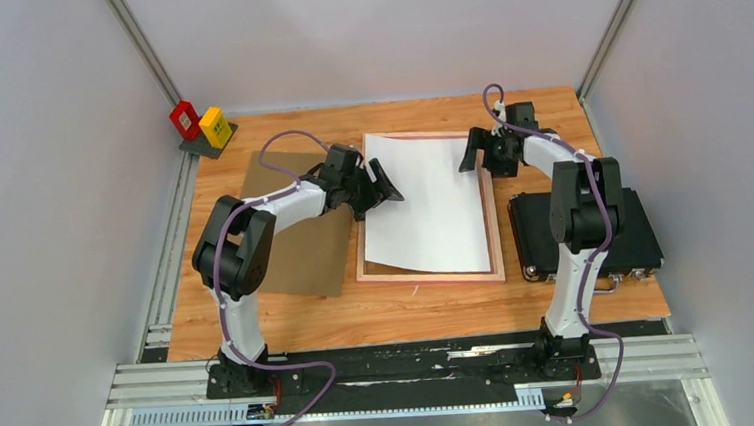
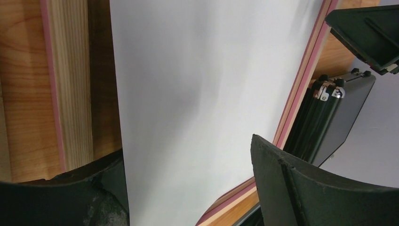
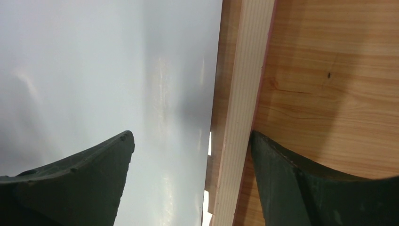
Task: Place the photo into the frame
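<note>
Wooden desk point(image 1: 410, 311), both arms reaching in from the near edge. The frame point(image 1: 495, 227) lies flat at mid-desk, back side up: light wood rails with a pink edge showing along the outside. The photo point(image 1: 432, 199) lies inside it, plain white side up, picture side not visible. The sheet sits slightly askew. Its far left corner pokes past the frame's far rail, and its near left edge bows up over the near left part of the frame. The left pincer point(image 1: 376, 188) hangs at the photo's left edge, jaws wide. In the left wrist view one finger sits over the left frame rail and the other over the sheet, with nothing gripped; contact with the paper cannot be told. The right pincer point(image 1: 484, 150) is at the far right of the frame, jaws also wide. In the right wrist view its fingers point(image 3: 70, 183) straddle the right rail, one over the white sheet and one over bare desk, holding nothing. A brown backing board point(image 1: 301, 253) lies flat left of the frame, partly under the left arm. A black case point(image 1: 625, 226) sits right of the frame, under the right arm. At the far left corner stand a red box point(image 1: 184, 119) and a yellow box point(image 1: 215, 126), side by side.
</note>
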Controlling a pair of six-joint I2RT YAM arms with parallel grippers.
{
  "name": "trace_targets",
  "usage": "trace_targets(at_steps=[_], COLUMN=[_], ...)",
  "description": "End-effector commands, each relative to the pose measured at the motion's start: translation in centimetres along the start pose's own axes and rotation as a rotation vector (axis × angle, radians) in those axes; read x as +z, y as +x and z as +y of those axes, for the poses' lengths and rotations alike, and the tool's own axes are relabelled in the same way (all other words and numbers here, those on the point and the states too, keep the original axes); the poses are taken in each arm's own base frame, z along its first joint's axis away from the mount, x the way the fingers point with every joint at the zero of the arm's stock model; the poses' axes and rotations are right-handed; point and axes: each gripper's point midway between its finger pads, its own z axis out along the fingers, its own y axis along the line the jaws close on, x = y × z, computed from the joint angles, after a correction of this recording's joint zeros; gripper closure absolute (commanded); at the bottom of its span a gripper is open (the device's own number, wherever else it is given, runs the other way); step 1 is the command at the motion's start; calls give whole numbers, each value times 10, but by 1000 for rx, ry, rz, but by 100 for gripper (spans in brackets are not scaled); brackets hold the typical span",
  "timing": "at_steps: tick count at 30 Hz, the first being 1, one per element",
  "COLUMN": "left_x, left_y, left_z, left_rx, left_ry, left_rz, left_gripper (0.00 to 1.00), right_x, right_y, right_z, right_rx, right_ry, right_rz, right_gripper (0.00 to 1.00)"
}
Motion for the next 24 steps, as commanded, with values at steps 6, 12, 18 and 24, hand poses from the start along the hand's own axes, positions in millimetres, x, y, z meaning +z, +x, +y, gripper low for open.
trace_targets(at_steps=[6,12,18,24], left_x=[9,15,15,21], left_y=[-3,-5,-9,-3], left_z=[0,-2,-4,-7], left_rx=[26,67,103,126], left_ry=[-9,-21,-37,-43], left_rz=[-13,0,-3,17], left_gripper=[17,17,17,16], right_x=[-15,-16,-15,-15], right_y=[-17,-16,-15,-14], right_z=[18,19,18,17], right_rx=[23,22,22,20], right_ry=[-71,-74,-73,-70], right_rz=[-38,-37,-32,-32], right_gripper=[7,7,7,7])
